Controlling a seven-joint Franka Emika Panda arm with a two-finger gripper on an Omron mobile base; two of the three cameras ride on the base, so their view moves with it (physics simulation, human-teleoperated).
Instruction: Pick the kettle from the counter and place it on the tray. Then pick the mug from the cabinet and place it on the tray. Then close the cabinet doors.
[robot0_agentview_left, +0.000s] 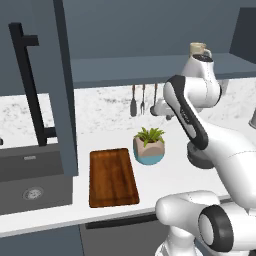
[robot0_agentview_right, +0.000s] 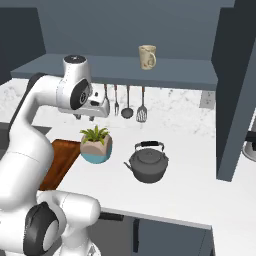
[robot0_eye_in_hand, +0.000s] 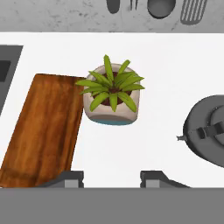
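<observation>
We see the plant pot (robot0_agentview_right: 96, 146) standing just beside the tray (robot0_agentview_left: 112, 176), between it and the kettle (robot0_agentview_right: 147, 163), so it blocks the straight line across; bare counter (robot0_agentview_right: 185, 192) lies open in front of the kettle and to its right, up to the open cabinet door (robot0_agentview_right: 235, 95); hanging utensils (robot0_agentview_right: 128, 102) line the wall behind; the tray's top is bare; the mug (robot0_agentview_right: 147, 56) stands alone on the shelf.

Both base views face the counter (robot0_agentview_left: 165, 175) from the front; the hand view looks straight down on it.

Arm (robot0_agentview_right: 30, 135) raised, jaws apart, empty.
</observation>
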